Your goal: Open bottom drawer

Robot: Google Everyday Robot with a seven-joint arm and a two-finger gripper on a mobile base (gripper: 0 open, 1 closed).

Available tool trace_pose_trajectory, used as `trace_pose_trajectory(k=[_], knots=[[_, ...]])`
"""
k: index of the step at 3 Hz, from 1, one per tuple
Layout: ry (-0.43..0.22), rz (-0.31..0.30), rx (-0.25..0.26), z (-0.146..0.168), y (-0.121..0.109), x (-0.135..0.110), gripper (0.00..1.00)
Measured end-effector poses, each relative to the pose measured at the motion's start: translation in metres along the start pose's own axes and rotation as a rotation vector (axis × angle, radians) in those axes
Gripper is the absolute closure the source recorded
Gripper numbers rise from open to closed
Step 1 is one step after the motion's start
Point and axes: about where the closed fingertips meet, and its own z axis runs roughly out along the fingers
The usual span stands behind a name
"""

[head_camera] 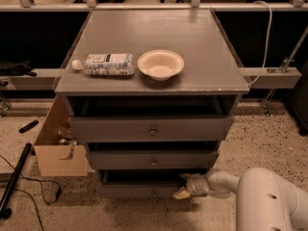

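Observation:
The bottom drawer (139, 190) is the lowest, narrowest grey front under the cabinet, with a small knob (154, 193); a dark gap shows above its front. My gripper (185, 186) reaches in from the lower right on a white arm (250, 191). It sits at the drawer's upper right edge, right of the knob, with a fingertip (181, 194) against the front panel. The middle drawer (153, 160) and top drawer (150, 128) stand above it.
A lying water bottle (103, 64) and a white bowl (160, 64) rest on the cabinet top (202, 42). A cardboard box (57, 143) stands against the cabinet's left side. A black pole and cable (14, 177) lie on the speckled floor at left.

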Motion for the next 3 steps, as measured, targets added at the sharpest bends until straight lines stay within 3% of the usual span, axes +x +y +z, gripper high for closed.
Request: trace_pose_trajectory(k=[1, 2, 3], knots=[[0.0, -0.002, -0.001, 0.002, -0.001, -0.001, 0.0], [0.002, -0.001, -0.001, 0.001, 0.001, 0.001, 0.26], [0.035, 0.011, -0.001, -0.023, 0.021, 0.031, 0.57]])
